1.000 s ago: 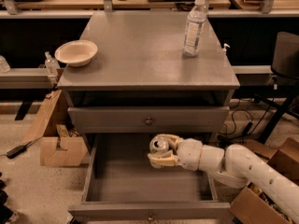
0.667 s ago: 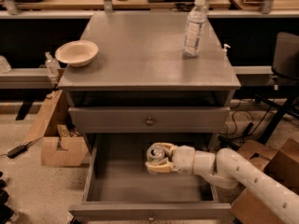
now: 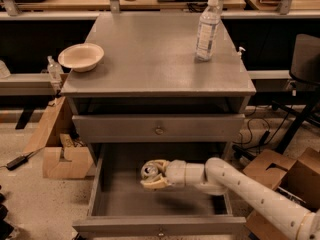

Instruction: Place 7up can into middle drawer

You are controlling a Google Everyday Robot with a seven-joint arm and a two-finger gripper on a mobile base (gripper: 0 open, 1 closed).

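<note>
The gripper (image 3: 151, 177) is closed around the can (image 3: 149, 170), its pale fingers (image 3: 156, 184) clasping the can from above and below, with the silver top turned up toward the camera. The arm (image 3: 250, 194) reaches in from about four o'clock, over the right wall of the middle drawer (image 3: 130, 201), which is pulled wide open. Can and gripper sit inside the drawer's outline, a little toward its back, near the centre. A dark shadow lies on the grey floor just under them, so the can seems to hang slightly above the floor rather than rest on it, though the view does not settle that. Directly above, at twelve o'clock from the gripper, the upper drawer front (image 3: 200, 129) is closed. On the cabinet top (image 3: 150, 59) a water bottle (image 3: 207, 29) stands at one o'clock and a bowl (image 3: 81, 57) at eleven o'clock. By my reading, the carry is done; what is left is to set the can down, let go, and pull the arm out.
</note>
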